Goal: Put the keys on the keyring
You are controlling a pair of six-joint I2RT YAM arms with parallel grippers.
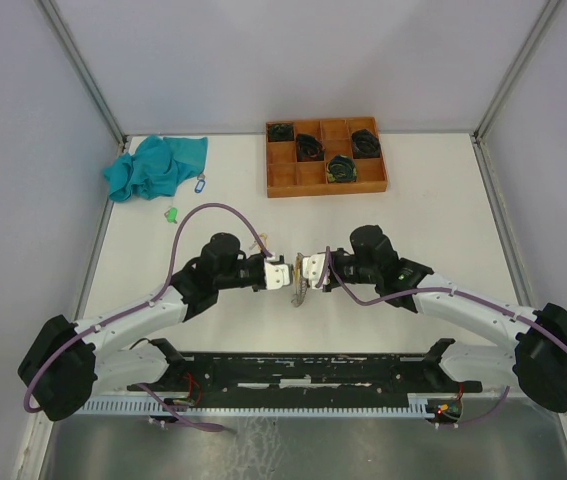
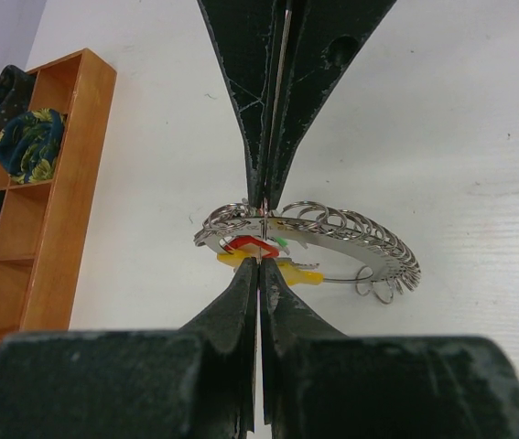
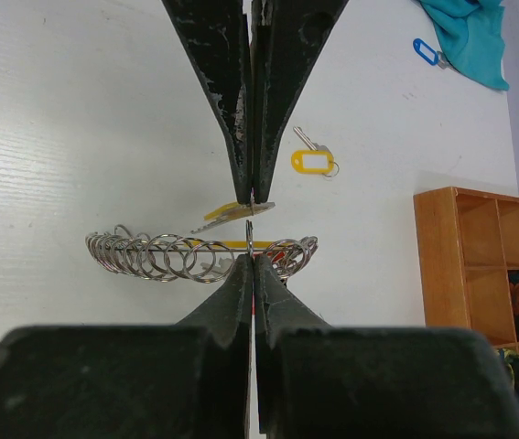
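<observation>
The white table [image 1: 423, 210] carries a wooden tray [image 1: 325, 157] at its far edge and a teal cloth [image 1: 158, 165] at far left. Both are well apart from the work, which leaves the middle free for the two arms to meet nose to nose. The left gripper [image 1: 279, 274] and right gripper [image 1: 311, 269] face each other there and the right one holds the keyring [image 2: 351, 238], a curved bunch of many wire rings, above the surface between them, probably so one side steadies it while the other works a key. The right fingers are pressed together on thin wire of that bunch, the left fingers on a yellow-tagged key. That key [image 3: 227, 212] sits edge-on in the left fingertips, at the rings, though I cannot tell whether it is threaded. A second yellow-tagged key [image 3: 312, 162] lies loose on the table beyond. The blue-tagged key [image 1: 200, 184] rests by the cloth, and the green tag [image 1: 171, 214] lies near it, both apparently waiting their turn.
</observation>
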